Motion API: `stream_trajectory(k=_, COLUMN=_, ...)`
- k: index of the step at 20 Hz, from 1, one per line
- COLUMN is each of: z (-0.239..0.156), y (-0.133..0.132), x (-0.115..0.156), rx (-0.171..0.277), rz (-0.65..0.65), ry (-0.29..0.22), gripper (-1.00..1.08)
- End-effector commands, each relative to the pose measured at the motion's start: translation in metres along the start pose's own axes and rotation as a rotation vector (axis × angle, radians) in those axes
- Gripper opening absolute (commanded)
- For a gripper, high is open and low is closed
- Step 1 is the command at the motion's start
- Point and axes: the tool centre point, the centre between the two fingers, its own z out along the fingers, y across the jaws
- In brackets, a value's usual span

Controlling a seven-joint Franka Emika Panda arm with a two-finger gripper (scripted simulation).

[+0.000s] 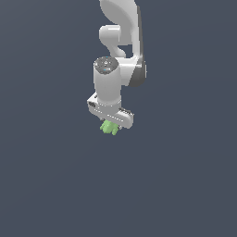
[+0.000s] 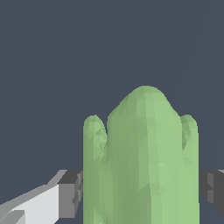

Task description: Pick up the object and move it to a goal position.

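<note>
Plain dark blue-grey background fills both views, with no edge or marking on it that I can see. Against it, in the exterior view, the white arm [image 1: 118, 55] comes down from the top of the picture and ends in the white gripper [image 1: 110, 126], which points downward.

Under the gripper sticks out the object [image 1: 109, 128], a small light-green lumpy block, narrower than the gripper body above it. Only its lower part shows in this view; the upper part is hidden by the gripper.

In the wrist view the object [image 2: 142, 162] is very near the camera and sits between the two dark grey finger pads [image 2: 70, 192], one on each side. Both pads seem to touch its sides, so the fingers are clamped on it. Its long axis runs across the fingers' direction, up the picture, and the rounded end of the big middle lump points outward. Two thinner ridges stand at its sides.

No brand, label or readable writing shows on any part.
</note>
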Motion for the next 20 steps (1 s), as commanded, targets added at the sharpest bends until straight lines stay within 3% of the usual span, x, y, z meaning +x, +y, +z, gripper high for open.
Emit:
stream_trajectory(k=1, z=-0.022, y=0.015, x=-0.004, rx=0.001, rz=0.0, ry=0.0, gripper=-1.0)
stream_trajectory(k=20, z=-0.188, y=0.119, x=-0.029, rx=-0.001, rz=0.001, ry=0.0, gripper=-1.0)
